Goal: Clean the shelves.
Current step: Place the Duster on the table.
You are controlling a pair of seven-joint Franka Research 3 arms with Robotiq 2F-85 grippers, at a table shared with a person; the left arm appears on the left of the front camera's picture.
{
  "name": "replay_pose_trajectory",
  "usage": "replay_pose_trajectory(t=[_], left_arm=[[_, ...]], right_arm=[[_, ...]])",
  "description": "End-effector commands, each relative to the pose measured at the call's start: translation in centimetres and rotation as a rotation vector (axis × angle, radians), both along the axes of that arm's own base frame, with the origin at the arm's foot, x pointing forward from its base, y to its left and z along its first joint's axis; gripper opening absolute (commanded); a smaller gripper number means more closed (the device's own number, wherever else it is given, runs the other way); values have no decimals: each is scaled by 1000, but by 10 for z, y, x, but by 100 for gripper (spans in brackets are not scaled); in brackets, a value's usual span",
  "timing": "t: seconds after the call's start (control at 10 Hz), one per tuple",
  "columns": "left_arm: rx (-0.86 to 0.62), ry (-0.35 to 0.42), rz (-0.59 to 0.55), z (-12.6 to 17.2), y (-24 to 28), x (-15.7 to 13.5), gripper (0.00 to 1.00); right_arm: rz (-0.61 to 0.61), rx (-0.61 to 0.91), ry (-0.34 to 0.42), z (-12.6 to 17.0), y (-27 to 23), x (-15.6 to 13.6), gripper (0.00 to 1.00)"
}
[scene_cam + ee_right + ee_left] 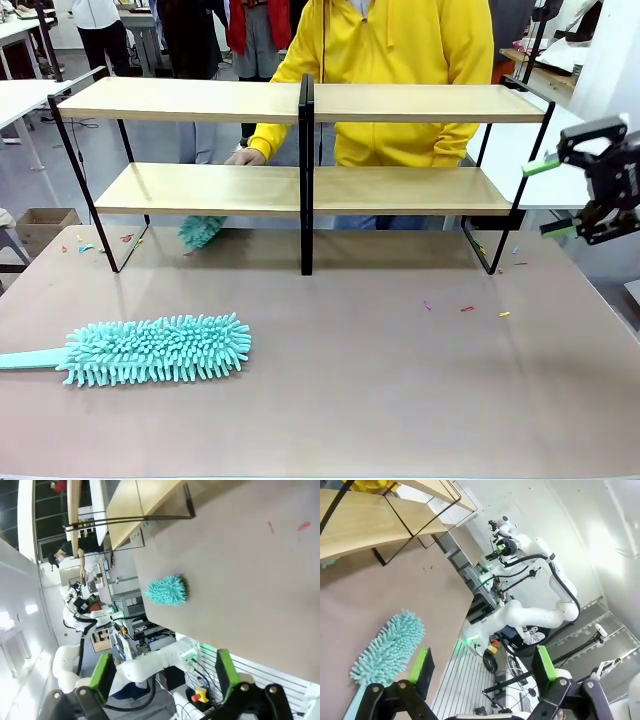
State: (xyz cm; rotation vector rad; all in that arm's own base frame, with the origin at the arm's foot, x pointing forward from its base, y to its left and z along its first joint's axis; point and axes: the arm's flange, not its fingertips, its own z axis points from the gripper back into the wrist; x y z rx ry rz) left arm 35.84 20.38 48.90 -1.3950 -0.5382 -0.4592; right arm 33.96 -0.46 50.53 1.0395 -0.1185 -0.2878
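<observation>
Both claws spread empty; left claw (pixel 482 672) should pinch the fluffy teal microfibre duster (pixel 150 350) by its handle, then sweep the two-tier light-wood shelves (pixel 300 105).

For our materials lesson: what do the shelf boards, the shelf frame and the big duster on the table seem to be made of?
Shelves: the boards look like light wood or wood laminate, matte, with faint grain. The frame looks like thin black-painted metal, judging by its slim straight bars. Duster: soft teal chenille or microfibre, seen in its many fuzzy fingers; its flat handle looks plastic.
</observation>
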Motion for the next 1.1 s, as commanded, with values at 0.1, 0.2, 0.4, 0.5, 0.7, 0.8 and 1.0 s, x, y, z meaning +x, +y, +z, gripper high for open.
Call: replay_pose_trajectory(t=[0.1, 0.2, 0.4, 0.5, 0.7, 0.8, 1.0], left_arm=[[5, -12, -2, -3, -8, -2, 100], [5, -12, -2, -3, -8, -2, 100], [5, -12, -2, -3, -8, -2, 100], [5, -12, -2, -3, -8, -2, 100], [5, -12, -2, -3, -8, -2, 100], [5, -12, -2, -3, -8, -2, 100], [5, -12, -2, -3, -8, -2, 100]], right_arm=[[18, -13, -22, -13, -3, 8, 100], [18, -13, -22, -13, -3, 8, 100], [18, -13, -22, -13, -3, 8, 100], [18, -13, -22, -13, -3, 8, 100], [18, -13, -22, -13, -3, 8, 100], [18, -13, -22, -13, -3, 8, 100], [18, -13, -22, -13, -3, 8, 100]])
